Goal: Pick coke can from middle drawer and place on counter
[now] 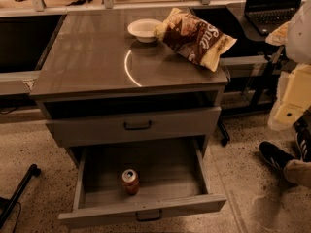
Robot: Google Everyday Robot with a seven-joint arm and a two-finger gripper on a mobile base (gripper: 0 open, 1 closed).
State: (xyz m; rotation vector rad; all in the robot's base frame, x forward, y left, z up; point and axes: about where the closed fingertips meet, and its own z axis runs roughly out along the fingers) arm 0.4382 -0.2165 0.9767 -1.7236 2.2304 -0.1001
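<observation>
Middle drawer [146, 212] pulled open. Coke can [130, 181] stands upright on the drawer floor, left of centre and near the front wall, with nothing touching it.

Gripper [291, 103] hangs at the right edge of view, beside the cabinet and well apart from the can. Wide or narrow: cannot tell.

Counter [92, 62] carries a white bowl [144, 29] and a chip bag [194, 38] at back right.

Step in hand, as judged: the approach; pick not yet begun. Next move calls for swinging in over the open drawer, dropping below the upper drawer front [136, 126] without clipping it, and closing on the can's sides. Left half of the counter looks best for set-down.
</observation>
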